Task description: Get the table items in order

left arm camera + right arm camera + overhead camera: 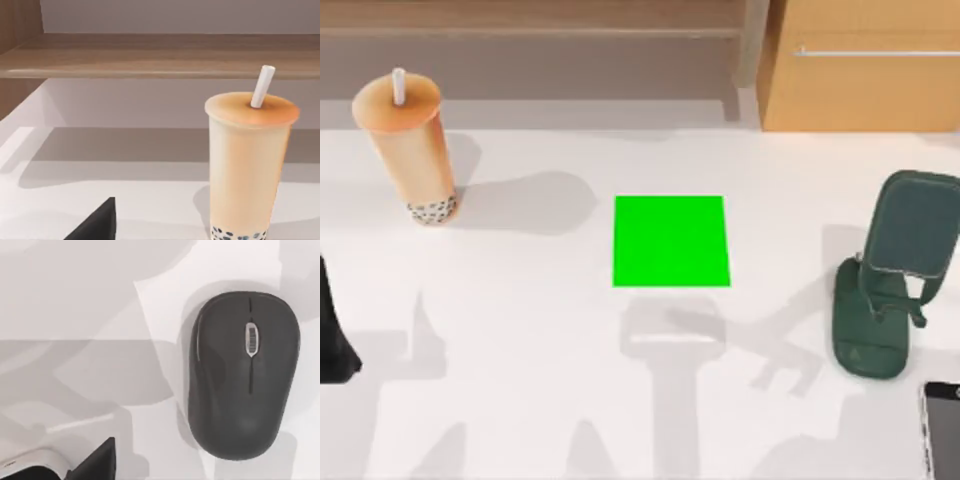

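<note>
The tall tan bubble-tea cup (415, 140) with its white straw stands upright at the back left of the white table (520, 380). It also rises in the left wrist view (247, 170), some way ahead of my left gripper (97, 225). My left arm (335, 335) sits at the table's left edge, nearer the front than the cup. The black oval mouse (245, 375) lies flat in the right wrist view, apart from my right gripper (97, 462). The smartphone (945, 430) lies at the front right corner, and its pale rim (30, 465) shows in the right wrist view.
A bright green square mat (670, 240) lies mid-table. A dark green phone stand (895, 270) stands at the right. A tan wooden cabinet (860, 65) and a low shelf (530, 30) run behind the table.
</note>
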Robot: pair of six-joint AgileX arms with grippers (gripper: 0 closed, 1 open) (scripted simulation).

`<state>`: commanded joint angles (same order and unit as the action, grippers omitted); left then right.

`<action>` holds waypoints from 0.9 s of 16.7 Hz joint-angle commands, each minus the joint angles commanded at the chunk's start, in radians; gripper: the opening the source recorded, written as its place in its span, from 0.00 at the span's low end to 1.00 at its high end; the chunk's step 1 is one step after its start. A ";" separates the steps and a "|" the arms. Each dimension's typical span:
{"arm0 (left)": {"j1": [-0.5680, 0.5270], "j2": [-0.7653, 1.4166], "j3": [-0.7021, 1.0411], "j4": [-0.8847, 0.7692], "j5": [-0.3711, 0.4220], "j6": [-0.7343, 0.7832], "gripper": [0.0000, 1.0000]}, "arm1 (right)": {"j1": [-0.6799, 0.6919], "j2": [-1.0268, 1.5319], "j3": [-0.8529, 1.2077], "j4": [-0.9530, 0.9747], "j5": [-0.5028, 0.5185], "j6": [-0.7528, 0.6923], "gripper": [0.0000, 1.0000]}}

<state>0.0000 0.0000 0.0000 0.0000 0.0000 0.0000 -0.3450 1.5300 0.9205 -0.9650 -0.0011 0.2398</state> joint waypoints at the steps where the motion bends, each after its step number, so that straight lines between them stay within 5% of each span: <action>1: 0.000 0.000 0.000 0.000 0.000 0.000 1.00 | 0.000 0.021 -0.027 0.053 0.000 0.001 1.00; 6: 0.000 0.000 0.000 0.000 0.000 0.000 1.00 | 0.001 0.109 -0.148 0.263 0.000 0.003 1.00; 11: 0.000 0.000 0.000 0.000 0.000 0.000 1.00 | 0.001 0.118 -0.158 0.278 0.000 0.003 1.00; 15: 0.000 0.000 0.000 0.000 0.000 0.000 1.00 | 0.001 0.118 -0.158 0.278 0.000 0.003 0.70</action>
<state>0.0000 0.0000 0.0000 0.0000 0.0000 0.0000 -0.3439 1.6479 0.7627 -0.6869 -0.0011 0.2431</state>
